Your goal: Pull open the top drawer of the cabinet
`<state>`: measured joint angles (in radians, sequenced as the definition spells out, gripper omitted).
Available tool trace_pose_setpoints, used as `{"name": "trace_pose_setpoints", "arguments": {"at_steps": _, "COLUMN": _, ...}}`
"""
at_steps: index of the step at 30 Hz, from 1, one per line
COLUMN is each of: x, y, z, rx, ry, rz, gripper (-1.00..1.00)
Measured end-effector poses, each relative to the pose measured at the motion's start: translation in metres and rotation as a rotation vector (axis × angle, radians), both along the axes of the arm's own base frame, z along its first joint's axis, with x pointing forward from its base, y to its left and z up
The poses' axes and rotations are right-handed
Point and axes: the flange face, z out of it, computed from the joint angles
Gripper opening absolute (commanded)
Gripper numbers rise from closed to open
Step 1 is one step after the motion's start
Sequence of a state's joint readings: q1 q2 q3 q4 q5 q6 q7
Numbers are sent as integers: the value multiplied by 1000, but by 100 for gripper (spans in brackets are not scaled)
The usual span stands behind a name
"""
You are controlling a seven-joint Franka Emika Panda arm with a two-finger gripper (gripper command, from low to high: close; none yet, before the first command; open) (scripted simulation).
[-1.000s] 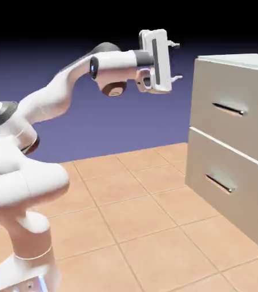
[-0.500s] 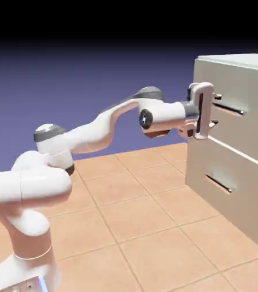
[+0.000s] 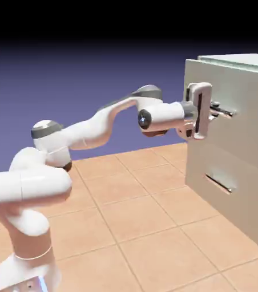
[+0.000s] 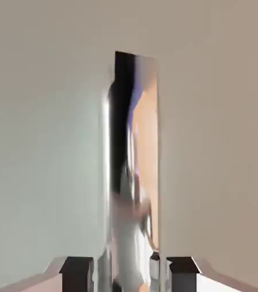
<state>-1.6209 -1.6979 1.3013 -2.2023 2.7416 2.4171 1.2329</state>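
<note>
The cabinet (image 3: 240, 59) stands at the exterior view's right. Its top drawer (image 3: 242, 137) juts a little out of the body, toward the arm. My gripper (image 3: 216, 108) is shut on the top drawer's thin dark handle (image 3: 225, 110), with the hand level and pointing at the drawer front. In the hand view the shiny handle (image 4: 132, 171) runs up the middle between my two fingertips (image 4: 77, 274), and the beige drawer front (image 4: 40, 142) fills the rest of the picture.
The lower drawer (image 3: 234, 202) sits flush below, with its own dark handle (image 3: 218, 183). A tiled orange floor (image 3: 137, 222) spreads in front of the cabinet. The arm stretches from the lower left across to the cabinet.
The hand came down and across from above to the top handle, then the jaws closed on it. The top drawer's front has since slid slightly out toward the arm.
</note>
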Motion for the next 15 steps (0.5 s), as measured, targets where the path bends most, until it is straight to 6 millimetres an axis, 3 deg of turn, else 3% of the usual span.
{"name": "trace_pose_setpoints", "arguments": {"at_steps": 15, "x": -173, "y": 0, "z": 0, "rx": 0, "ry": 0, "rz": 0, "gripper": -100}}
